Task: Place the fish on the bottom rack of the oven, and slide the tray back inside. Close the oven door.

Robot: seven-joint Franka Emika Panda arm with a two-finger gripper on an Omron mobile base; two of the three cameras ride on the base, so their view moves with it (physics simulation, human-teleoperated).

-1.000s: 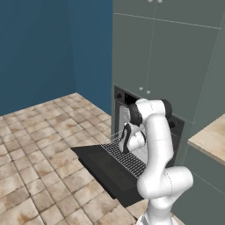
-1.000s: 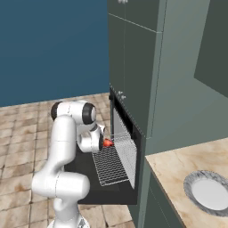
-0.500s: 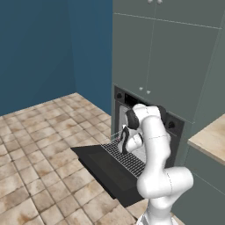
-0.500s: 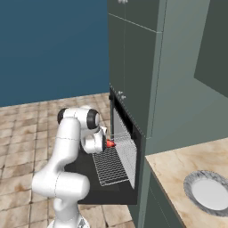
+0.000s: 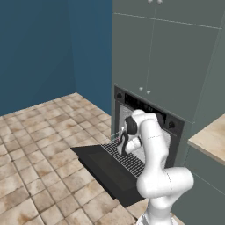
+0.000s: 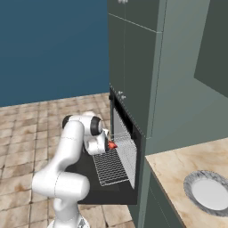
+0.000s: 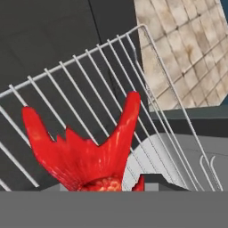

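**Fish held over the pulled-out rack, hand a little nearer the oven than before**

The cabinets (image 5: 176,57) take up the upper right of the left base view, a tall grey-green wall of doors, and the same block runs down the middle of the right base view. Below and left of them spreads the tiled floor (image 5: 39,145), with the blue wall (image 5: 48,48) filling the upper left. The oven (image 5: 169,123) sits at the centre right of the left base view, black, with a knob near the right end of its control strip. Its door (image 5: 103,169) lies folded down flat, reaching toward the lower middle of the frame. The counter (image 6: 178,173) fills the lower right of the right base view and carries a round grey plate (image 6: 209,192) near the corner.

The rack (image 6: 111,165) is slid out over the open door, a silver grid just right of centre in the right base view; in the hand view its wires (image 7: 93,75) cross the frame from upper left to lower right.

The gripper (image 5: 123,145) hangs just above the rack at the centre of the left base view. Its jaws are closed tight on the fish (image 6: 111,144), whose forked red tail (image 7: 84,147) fans up from the bottom of the hand view. Against the picture of one second ago, the arm's upper joint has come lower and closer to the oven mouth, and the fish with it; the rack and door lie as they did
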